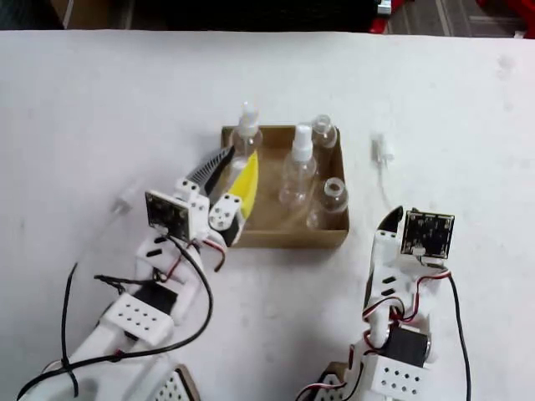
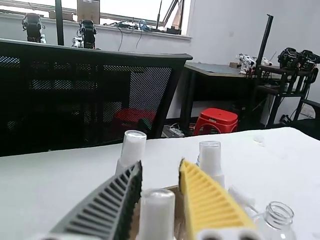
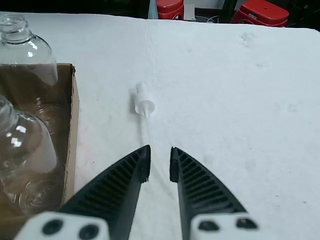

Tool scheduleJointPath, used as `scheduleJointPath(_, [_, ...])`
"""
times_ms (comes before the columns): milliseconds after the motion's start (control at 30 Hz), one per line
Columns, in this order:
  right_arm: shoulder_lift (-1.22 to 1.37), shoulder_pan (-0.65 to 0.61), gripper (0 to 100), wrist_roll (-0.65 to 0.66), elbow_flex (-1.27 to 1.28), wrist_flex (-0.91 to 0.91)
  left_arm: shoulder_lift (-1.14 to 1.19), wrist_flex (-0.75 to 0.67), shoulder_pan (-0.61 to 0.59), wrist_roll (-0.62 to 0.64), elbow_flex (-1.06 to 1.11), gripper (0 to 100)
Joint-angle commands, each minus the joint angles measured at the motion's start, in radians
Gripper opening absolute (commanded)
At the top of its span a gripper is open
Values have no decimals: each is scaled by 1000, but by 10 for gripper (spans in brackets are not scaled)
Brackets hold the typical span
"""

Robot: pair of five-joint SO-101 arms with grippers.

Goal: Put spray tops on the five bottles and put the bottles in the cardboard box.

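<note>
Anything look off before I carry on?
Two bottles in the cardboard box lack spray tops: far bottle and near bottle. A loose spray top lies on the table beside it.

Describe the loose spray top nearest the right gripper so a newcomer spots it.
Find the cardboard box. Beside it, on the right arm's side, a loose spray top lies on the table ahead of the right gripper. Unlike tops in the box, it caps no bottle and trails a thin tube.

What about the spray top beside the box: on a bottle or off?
Off: the spray top lies loose on the table beside the cardboard box.
</note>
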Motion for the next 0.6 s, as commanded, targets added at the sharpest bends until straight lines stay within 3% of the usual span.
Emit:
scheduleJointPath(0, [1,-7,56,14,9,-7,-130,54,-28,23,-49,110])
scheduleJointPath(67, [1,-7,56,14,9,-7,-229,216,-53,51,-94,110])
scheduleJointPath(133, [1,-7,56,14,9,-7,-334,479,-84,72,-167,110])
scheduleJointPath(300, [1,-12,56,14,9,-7,-504,1085,-182,-3,-425,109])
scheduleJointPath(433, [1,-13,56,14,9,-2,-521,1315,-275,-74,-546,109])
scheduleJointPath(567, [1,-12,56,14,9,-1,-527,1415,-371,-175,-565,111])
